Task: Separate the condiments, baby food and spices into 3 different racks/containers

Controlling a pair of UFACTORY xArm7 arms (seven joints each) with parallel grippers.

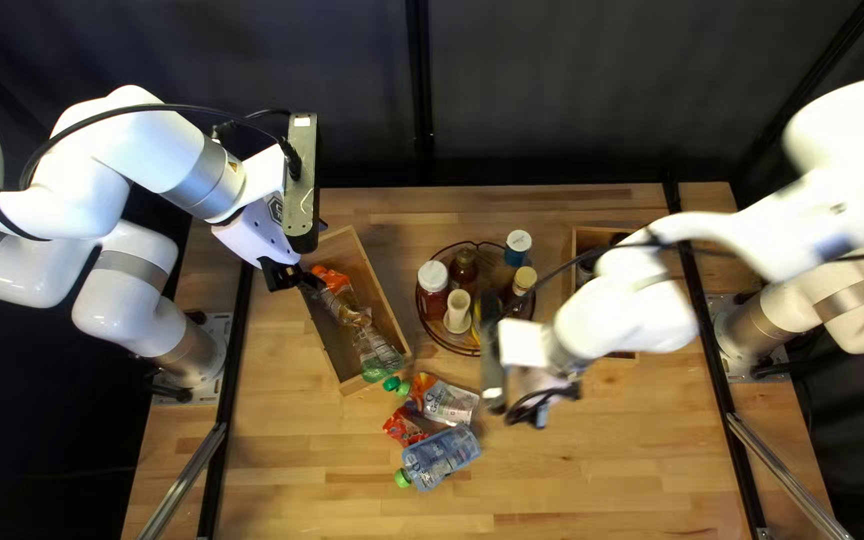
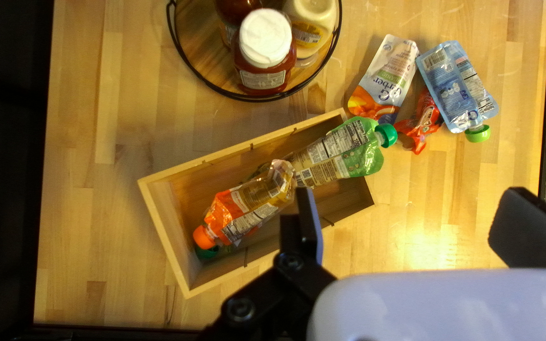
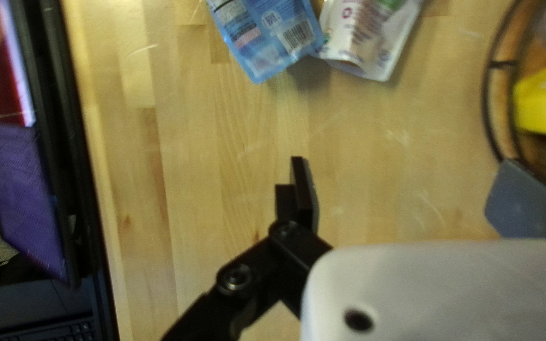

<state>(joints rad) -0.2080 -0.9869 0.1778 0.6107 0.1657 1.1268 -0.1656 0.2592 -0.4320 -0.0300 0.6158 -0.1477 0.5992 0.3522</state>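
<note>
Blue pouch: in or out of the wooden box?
Out. The blue pouch lies on the table outside the wooden box, partly over the red pouch.

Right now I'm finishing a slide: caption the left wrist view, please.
Pouches in a wooden box, more pouches outside it, condiments on a round tray; the left gripper hovers open.

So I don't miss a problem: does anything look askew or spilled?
Yes, the green plastic pouch looks askew: its capped end sticks out over the end wall of the pale wooden box rather than lying inside. I see no spill.
</note>
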